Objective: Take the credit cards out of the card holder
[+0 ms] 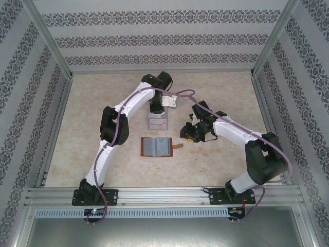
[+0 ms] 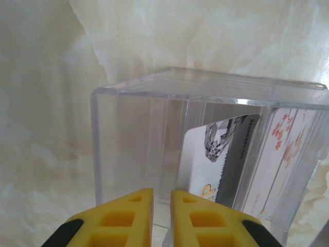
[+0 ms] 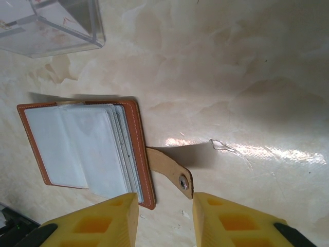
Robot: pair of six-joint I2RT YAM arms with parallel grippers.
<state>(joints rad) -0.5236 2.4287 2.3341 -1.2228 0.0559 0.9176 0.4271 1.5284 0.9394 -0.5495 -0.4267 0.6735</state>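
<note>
At left tool (image 2: pixel 162 198): nearly closed, a narrow slit showing; whether anything is pinched cannot be told. Poised above clear tray (image 2: pixel 205 82).
Right tool (image 3: pixel 165 201): jaws apart, empty, hovering over closing tab (image 3: pixel 172 167).
Card holder (image 3: pixel 87 149): lies open on bench (image 3: pixel 247 77), between the arms.
Credit cards (image 2: pixel 211 159): at least two stand in the tray.
Progress: judged partly done; pocket contents unclear.
Clearance: tray walls tight; bare bench beyond the tab.

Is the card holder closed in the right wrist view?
No, the card holder lies open on the table, its grey-blue pockets facing up and its tab flopped out to the side.
</note>
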